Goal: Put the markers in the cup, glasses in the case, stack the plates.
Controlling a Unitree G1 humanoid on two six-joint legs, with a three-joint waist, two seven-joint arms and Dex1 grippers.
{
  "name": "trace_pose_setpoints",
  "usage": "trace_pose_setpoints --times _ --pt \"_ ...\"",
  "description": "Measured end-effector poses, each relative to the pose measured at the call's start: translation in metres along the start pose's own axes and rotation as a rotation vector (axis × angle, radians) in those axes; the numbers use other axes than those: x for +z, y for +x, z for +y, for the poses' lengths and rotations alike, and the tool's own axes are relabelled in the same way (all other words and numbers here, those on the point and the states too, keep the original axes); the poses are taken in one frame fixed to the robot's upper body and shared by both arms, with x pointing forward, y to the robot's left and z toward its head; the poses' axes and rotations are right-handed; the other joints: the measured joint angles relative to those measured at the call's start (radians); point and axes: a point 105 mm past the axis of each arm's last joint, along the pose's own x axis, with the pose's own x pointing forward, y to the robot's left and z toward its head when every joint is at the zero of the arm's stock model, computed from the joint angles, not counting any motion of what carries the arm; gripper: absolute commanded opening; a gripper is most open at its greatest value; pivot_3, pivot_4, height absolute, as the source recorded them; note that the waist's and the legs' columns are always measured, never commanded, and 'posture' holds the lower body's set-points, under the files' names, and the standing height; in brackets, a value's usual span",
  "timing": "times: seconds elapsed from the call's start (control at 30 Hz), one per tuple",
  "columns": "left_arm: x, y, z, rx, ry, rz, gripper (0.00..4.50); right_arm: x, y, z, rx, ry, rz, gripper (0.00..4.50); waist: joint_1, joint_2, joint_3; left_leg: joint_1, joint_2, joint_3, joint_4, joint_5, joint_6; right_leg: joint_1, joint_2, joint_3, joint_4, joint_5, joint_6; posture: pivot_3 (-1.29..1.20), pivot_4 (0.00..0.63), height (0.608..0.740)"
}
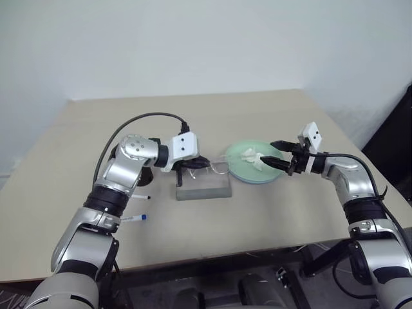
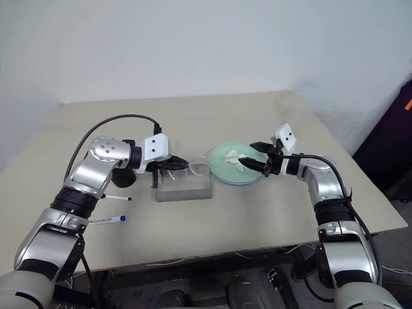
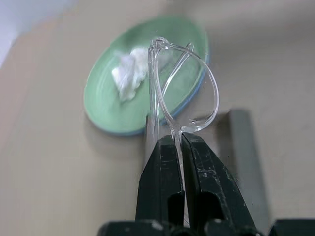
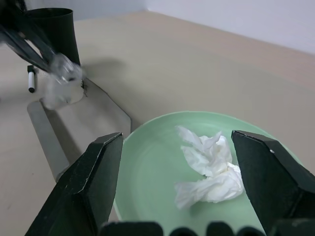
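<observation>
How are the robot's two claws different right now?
The left end effector is shut on the glasses; the right end effector is open and holds nothing. The left one is above the grey case; the right one is at the green plate, its fingers either side of the white tissue. Both have two black fingers.
</observation>
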Motion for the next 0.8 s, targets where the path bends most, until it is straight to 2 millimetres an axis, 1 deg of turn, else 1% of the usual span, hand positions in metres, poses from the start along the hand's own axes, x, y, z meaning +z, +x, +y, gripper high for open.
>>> trace_pose_setpoints --times 0.17,0.3,0.43,0.6,0.7,0.77,0.8 --pt "-0.023 0.019 -0.003 0.020 0.080 0.093 0.03 0.003 0.000 0.001 -0.011 -0.013 -0.009 3.82 0.000 0.000 0.000 0.000 0.000 0.000 0.000 0.000 0.000 0.000 0.000 0.000 0.000 0.000 0.000 0.00 0.000 0.740" --pt "-0.031 0.027 -0.007 0.016 0.108 0.115 0.03 -0.003 -0.002 0.003 -0.015 -0.002 -0.001 3.82 0.000 0.000 0.000 -0.001 0.000 0.000 0.000 0.000 0.000 0.000 0.000 0.000 0.000 0.000 0.000 0.00 0.000 0.740" --pt "-0.031 0.031 -0.012 -0.019 0.119 0.115 0.03 -0.003 -0.002 0.004 -0.025 0.001 0.001 3.82 0.000 0.000 0.000 -0.001 0.000 0.000 0.000 0.000 0.000 0.000 0.000 0.000 0.000 0.000 0.000 0.00 0.000 0.740" --pt "-0.026 0.029 -0.020 -0.109 0.074 0.097 0.03 0.000 -0.001 0.005 -0.025 -0.008 -0.003 3.82 0.000 0.000 0.000 -0.001 0.000 0.000 0.000 0.000 0.000 0.000 0.000 0.000 0.001 0.000 0.000 0.00 0.000 0.740" --pt "-0.027 0.028 -0.023 -0.133 0.055 0.102 0.65 -0.001 -0.002 0.004 -0.028 -0.006 -0.002 3.82 0.000 0.000 0.000 -0.001 0.000 0.000 0.000 0.000 0.000 0.000 0.000 0.000 0.001 0.000 0.000 0.00 0.000 0.740" --pt "-0.030 0.028 -0.025 -0.137 0.042 0.109 1.29 -0.002 -0.002 0.004 -0.029 -0.004 -0.001 3.82 0.000 0.000 0.000 -0.001 0.000 0.000 0.000 0.000 0.000 0.000 0.000 0.000 0.001 0.000 0.000 0.00 0.000 0.740" --pt "-0.031 0.028 -0.025 -0.131 0.040 0.111 1.72 -0.002 -0.002 0.005 -0.029 -0.002 0.001 3.82 0.000 0.000 0.000 -0.001 0.000 -0.001 0.000 0.000 0.000 0.000 0.000 0.000 0.001 0.000 0.000 0.00 0.000 0.740"
